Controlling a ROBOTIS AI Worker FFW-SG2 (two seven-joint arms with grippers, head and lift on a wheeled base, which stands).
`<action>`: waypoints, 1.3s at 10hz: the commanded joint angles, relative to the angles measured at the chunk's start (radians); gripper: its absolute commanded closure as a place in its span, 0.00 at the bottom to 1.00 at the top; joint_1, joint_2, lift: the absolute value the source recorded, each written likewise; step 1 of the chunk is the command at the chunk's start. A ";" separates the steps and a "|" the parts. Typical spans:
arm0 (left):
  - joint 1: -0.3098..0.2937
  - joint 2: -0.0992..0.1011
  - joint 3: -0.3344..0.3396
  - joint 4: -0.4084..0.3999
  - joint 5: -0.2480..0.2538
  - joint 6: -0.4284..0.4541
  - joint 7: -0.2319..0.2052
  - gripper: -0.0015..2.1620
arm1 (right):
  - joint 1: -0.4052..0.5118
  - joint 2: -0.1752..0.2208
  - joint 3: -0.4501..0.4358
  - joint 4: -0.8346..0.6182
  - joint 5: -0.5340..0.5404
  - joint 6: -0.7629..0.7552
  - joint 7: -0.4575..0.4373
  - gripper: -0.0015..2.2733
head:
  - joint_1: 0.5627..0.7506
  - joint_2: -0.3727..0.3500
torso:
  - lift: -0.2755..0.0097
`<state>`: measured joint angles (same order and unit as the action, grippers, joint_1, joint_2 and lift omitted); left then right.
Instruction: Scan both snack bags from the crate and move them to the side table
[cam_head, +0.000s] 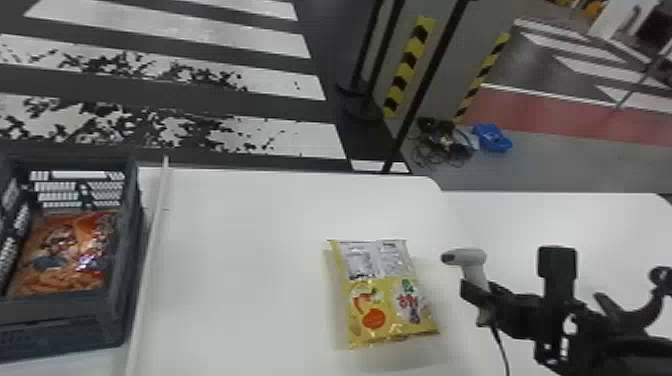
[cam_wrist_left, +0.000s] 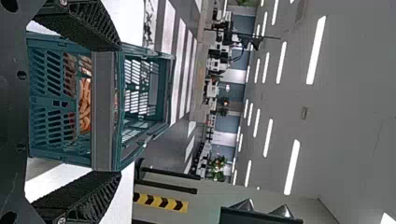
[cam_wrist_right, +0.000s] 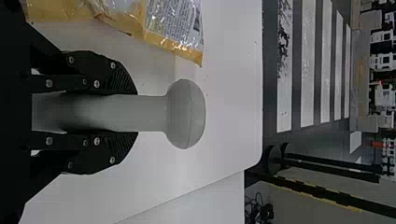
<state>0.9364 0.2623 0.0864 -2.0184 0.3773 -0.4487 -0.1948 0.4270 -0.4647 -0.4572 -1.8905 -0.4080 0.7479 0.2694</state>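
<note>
**Right claw (cam_head: 477, 300) closed around scanner (cam_head: 472, 257); one snack bag on the table, one in the crate**

The scanner is gripped by its handle, with both fingers pressed against it. The left claw (cam_wrist_left: 116, 111) is spread wide, nothing held between its fingers — the crate (cam_wrist_left: 103, 112) is seen beyond them. The yellow snack bag (cam_head: 387, 300) is laid flat on the white table (cam_head: 240, 260), near the scanner and between it and the crate. The orange-red snack bag (cam_head: 70, 250) is contained in the crate. Beyond the white table's right edge, the side table (cam_head: 600, 220) is seen.
</note>
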 joint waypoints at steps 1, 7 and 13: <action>-0.001 0.002 -0.002 -0.005 -0.001 -0.003 0.000 0.02 | 0.009 0.031 0.009 -0.093 0.000 0.092 -0.016 0.93 | 0.70 0.03 | 0.63; -0.001 0.005 -0.014 -0.003 -0.015 -0.009 -0.002 0.02 | -0.030 0.136 0.060 -0.280 0.012 0.261 -0.102 0.93 | 0.70 0.15 | 0.63; 0.001 0.005 -0.025 0.000 -0.032 -0.015 0.000 0.02 | -0.123 0.196 0.173 -0.246 0.072 0.282 -0.124 0.93 | 0.70 0.30 | 0.63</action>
<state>0.9371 0.2669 0.0614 -2.0194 0.3453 -0.4627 -0.1950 0.3148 -0.2677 -0.2945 -2.1537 -0.3448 1.0336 0.1447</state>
